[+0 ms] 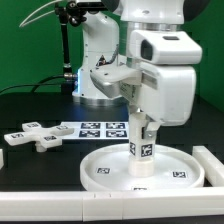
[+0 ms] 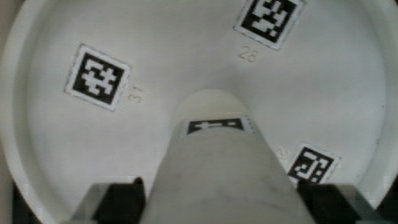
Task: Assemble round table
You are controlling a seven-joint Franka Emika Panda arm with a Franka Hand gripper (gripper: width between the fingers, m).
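Observation:
The large rimmed white disc top [image 1: 110,170] lies flat on the black table at the front, with square markers on it. The short cylindrical leg [image 1: 141,148] stands upright on the disc's middle. My gripper [image 1: 142,118] is shut on the leg's upper part from above. In the wrist view the leg [image 2: 217,150] runs down between my two dark fingertips [image 2: 118,200] onto the disc top [image 2: 178,45]. The cross-shaped foot [image 1: 33,135] lies loose on the table at the exterior view's left.
The marker board [image 1: 100,129] lies flat behind the disc. A long white edge bar [image 1: 212,165] runs along the exterior view's right of the disc. The arm's white base [image 1: 100,60] stands at the back.

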